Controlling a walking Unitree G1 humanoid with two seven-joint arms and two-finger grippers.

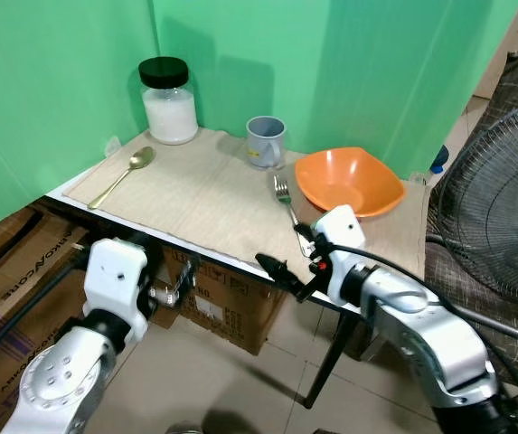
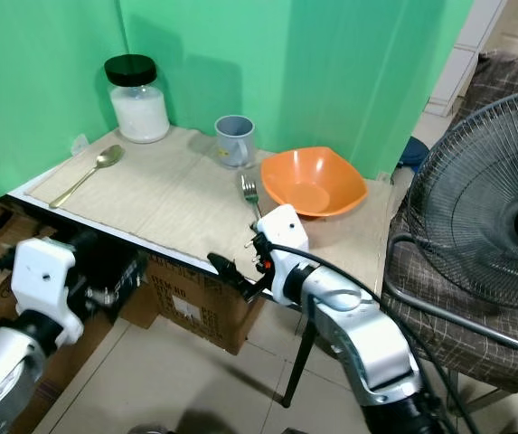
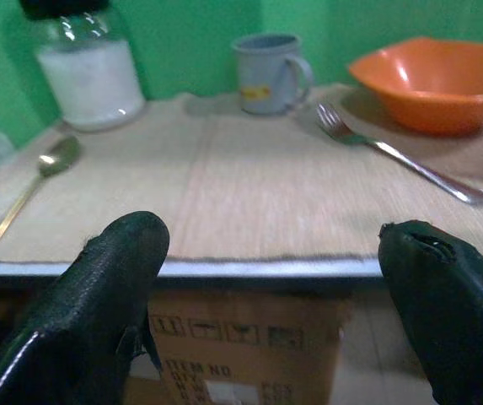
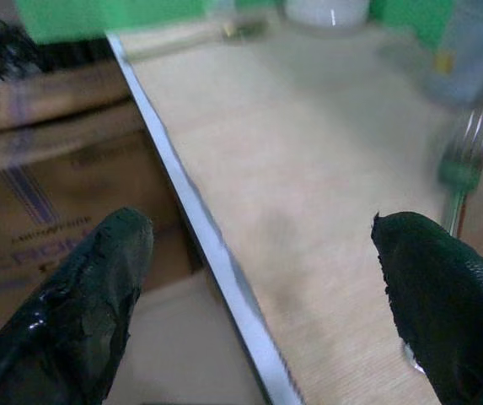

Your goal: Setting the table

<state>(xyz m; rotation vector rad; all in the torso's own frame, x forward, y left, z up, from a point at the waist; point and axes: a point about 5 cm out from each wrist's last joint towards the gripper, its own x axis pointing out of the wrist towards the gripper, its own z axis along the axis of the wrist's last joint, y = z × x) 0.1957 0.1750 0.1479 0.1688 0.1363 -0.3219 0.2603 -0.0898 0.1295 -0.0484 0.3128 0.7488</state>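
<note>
Where table (image 1: 195, 203) ends, right tool (image 1: 287, 276), spread, beside fork (image 1: 287, 204)

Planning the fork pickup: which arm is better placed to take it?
Right, probably. The right gripper hovers open at the table edge just short of the fork; the left gripper sits nearer the spoon side.

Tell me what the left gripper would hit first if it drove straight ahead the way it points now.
Probably the table's front edge: the left gripper, jaws open, sits about level with it. If it cleared the edge, the bare mat lies ahead, then the mug at the back. Depth is unclear.
</note>
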